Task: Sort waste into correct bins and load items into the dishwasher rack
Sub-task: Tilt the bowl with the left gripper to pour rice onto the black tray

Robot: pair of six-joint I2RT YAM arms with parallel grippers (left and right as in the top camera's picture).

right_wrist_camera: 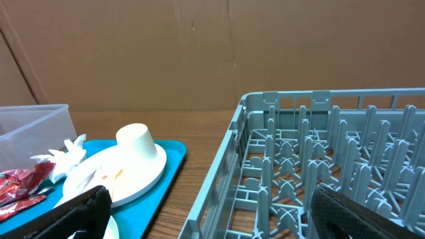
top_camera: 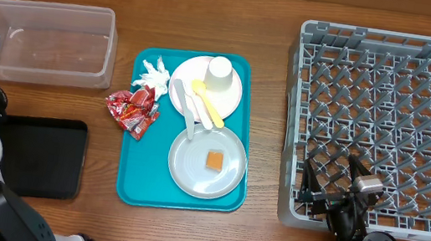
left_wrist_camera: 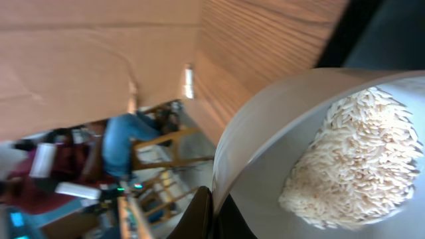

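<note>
Wood table (top_camera: 182, 234), cardboard wall (right_wrist_camera: 199, 53) behind. Grey dishwasher rack (top_camera: 385, 119) sits on the right. My right gripper (right_wrist_camera: 209, 199) hovers at its near-left corner, fingers spread wide, holding nothing. Teal tray (top_camera: 137, 169) sits mid-table. Clear tub (top_camera: 50, 6) is far left, black tray (top_camera: 46, 156) near left beside my left arm. On the teal tray the far plate (top_camera: 188, 73) carries the cup (top_camera: 220, 72). The cutlery (top_camera: 200, 108) lies between it and the near plate (top_camera: 191, 172). My left gripper (left_wrist_camera: 214, 206) pinches the rim of the bowl (left_wrist_camera: 265, 172), one finger outside and one inside; the overhead view hides this. Napkin (top_camera: 153, 74) lies at the tray's far-left corner. Red wrappers (top_camera: 134, 109) overlap its left edge. Rice (left_wrist_camera: 358, 159) is heaped in the bowl. Orange cube (top_camera: 215, 161) sits on the near plate.
</note>
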